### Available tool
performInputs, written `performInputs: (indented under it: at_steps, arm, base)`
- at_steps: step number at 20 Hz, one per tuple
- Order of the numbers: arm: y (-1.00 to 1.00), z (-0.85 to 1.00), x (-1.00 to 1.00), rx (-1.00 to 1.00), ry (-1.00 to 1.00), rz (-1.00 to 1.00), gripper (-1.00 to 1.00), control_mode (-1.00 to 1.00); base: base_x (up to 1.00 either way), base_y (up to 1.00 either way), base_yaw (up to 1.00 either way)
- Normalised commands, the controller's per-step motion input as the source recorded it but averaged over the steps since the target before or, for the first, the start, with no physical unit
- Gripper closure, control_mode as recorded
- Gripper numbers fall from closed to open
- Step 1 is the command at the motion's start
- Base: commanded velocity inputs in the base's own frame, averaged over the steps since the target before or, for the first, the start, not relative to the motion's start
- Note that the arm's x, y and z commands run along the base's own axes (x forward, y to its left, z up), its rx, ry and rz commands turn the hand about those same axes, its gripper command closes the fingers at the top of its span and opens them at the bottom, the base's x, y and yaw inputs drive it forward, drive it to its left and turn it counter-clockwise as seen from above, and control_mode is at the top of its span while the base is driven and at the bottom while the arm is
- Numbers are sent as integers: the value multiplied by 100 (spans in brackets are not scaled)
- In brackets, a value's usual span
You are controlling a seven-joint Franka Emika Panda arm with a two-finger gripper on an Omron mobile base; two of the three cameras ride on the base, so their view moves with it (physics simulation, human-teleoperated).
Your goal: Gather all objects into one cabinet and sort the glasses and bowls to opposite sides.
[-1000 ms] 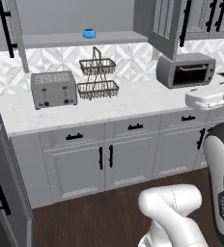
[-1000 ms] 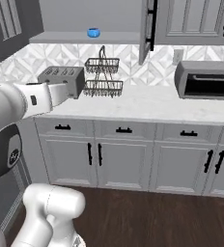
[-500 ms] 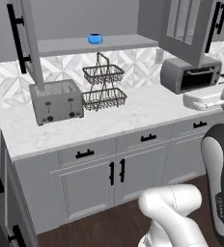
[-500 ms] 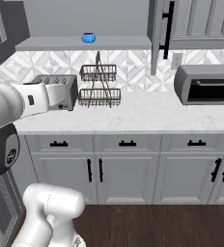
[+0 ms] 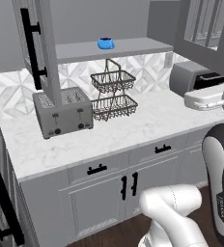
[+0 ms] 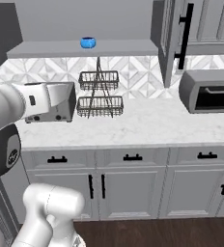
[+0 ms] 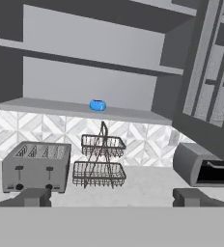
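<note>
Blue cup (image 5: 105, 44) sitting alone on the grey shelf (image 5: 133, 47), well back from its front edge, loads of bare shelf either side; open door (image 5: 36, 50) hanging at the shelf's left end, another door (image 6: 174, 38) at the right; surface (image 5: 133, 128) below carrying toaster (image 5: 63, 112), wire basket (image 5: 113, 95) and toaster oven (image 6: 208, 91), front strip wide open; fingers (image 7: 34, 197) spread fully apart, gripping nothing, well short of everything.
</note>
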Motion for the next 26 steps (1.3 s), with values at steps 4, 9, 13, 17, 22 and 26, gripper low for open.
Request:
performInputs:
  at_steps: [4,9,13,17,22,26]
  arm:
    - [0,0,0,0,0,0,-100,100]
    - [0,0,0,0,0,0,-100,100]
    - [0,0,0,0,0,0,-100,100]
    - [0,0,0,0,0,0,-100,100]
    - [0,0,0,0,0,0,-100,100]
    - [0,0,0,0,0,0,-100,100]
  base:
    - [38,25,3]
    - [33,5,16]
    - [31,0,18]
    - [54,-23,4]
    - [82,-19,0]
    - [77,-1,0]
